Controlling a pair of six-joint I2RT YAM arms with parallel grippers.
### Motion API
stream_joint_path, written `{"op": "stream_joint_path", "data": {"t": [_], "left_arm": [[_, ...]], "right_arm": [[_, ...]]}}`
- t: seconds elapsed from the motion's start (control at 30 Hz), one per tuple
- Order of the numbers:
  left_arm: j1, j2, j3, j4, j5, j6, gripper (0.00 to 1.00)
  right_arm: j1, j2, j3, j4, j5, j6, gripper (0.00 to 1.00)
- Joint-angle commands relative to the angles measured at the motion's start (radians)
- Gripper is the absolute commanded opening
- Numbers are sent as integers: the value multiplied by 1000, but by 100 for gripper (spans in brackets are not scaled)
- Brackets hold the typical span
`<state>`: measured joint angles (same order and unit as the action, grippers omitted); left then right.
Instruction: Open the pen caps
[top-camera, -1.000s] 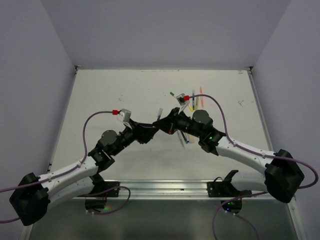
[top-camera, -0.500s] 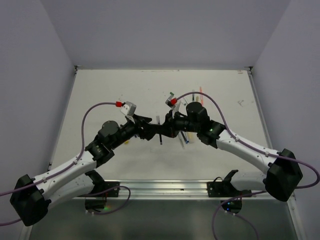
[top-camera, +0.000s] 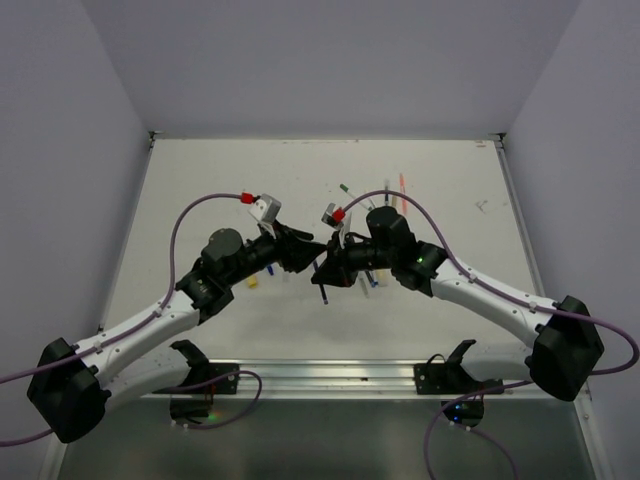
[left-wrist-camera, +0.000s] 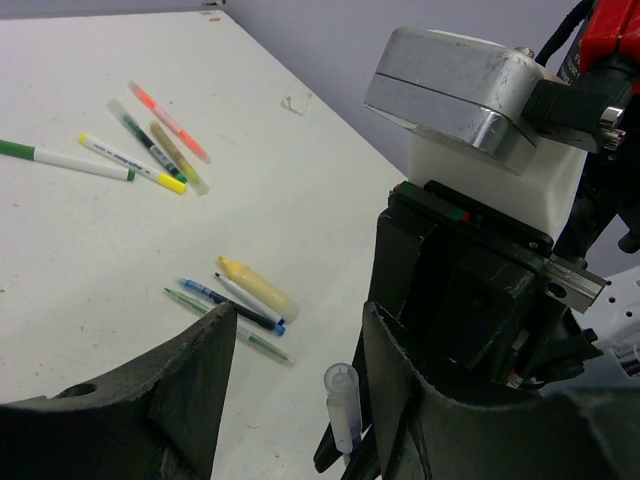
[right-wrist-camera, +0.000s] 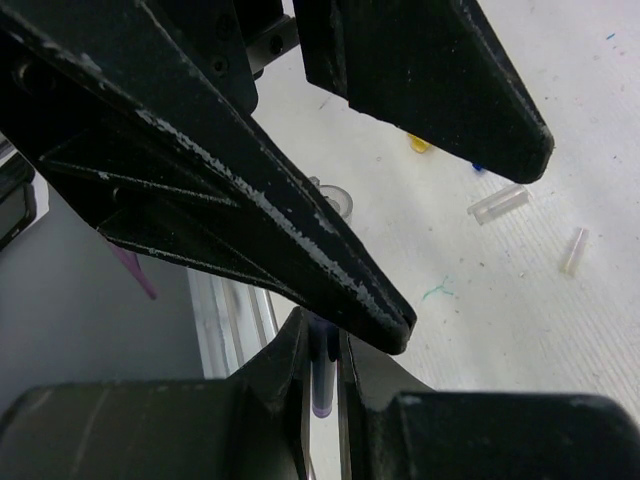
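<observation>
Mid-table, arms bent inward, tips meeting: right gripper (right-wrist-camera: 322, 340) clamps pen (right-wrist-camera: 321, 385); left gripper (left-wrist-camera: 298, 308) gapes around cap (left-wrist-camera: 342, 400); right gripper has shifted lower.

No legible text, labels, brands or numbers in any view. Closest candidate is the thin white plastic pen with a yellow tip (left-wrist-camera: 130, 160). It has small dark marks along the barrel, too small to tell whether they're print. Marks on the white table top (left-wrist-camera: 320, 210) are ink scribbles and scuffs, not characters.
</observation>
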<state>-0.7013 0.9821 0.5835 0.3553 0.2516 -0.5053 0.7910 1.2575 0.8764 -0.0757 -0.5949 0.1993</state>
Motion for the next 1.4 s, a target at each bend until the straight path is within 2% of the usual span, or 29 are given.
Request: {"op": "stream_joint_path", "data": {"t": [0.0,0.17,0.27,0.3,0.37,0.4,0.43,0.6,0.8,1.1,1.23,1.3,1.37], "left_arm": [[6,-8,19,24,28,-15,56],[5,-14,-14,60,46,-53,53],[5,-13,-37,85,51,-75,39],[5,-11,-43,92,52,-78,27],[5,-14,-54,106,46,-84,14],[6,-16,-54,111,41,-82,2],[6,-19,-56,114,28,-81,0],[5,-68,-63,145,-112,-70,0],[5,-140,-60,198,-475,-21,0],[6,-192,-73,315,-822,-15,0],[6,-207,-94,353,-919,-64,0],[11,-200,-79,344,-885,-61,0],[13,-178,-38,269,-830,-58,0]], "right_arm": [[1,-9,49,5,-23,-18,0],[1,-4,50,30,-11,-3,0],[1,3,56,40,-2,12,0],[-1,5,59,43,-3,11,0],[-1,10,59,44,1,15,0],[1,11,55,45,-2,15,0],[-1,11,49,48,-2,15,0],[1,19,-3,41,29,12,0],[-1,32,-69,8,46,6,0],[-1,79,-119,-81,132,-14,0],[1,88,-134,-79,155,-15,0],[-2,86,-132,-87,170,-12,0],[-3,89,-117,-91,227,8,0]]}}
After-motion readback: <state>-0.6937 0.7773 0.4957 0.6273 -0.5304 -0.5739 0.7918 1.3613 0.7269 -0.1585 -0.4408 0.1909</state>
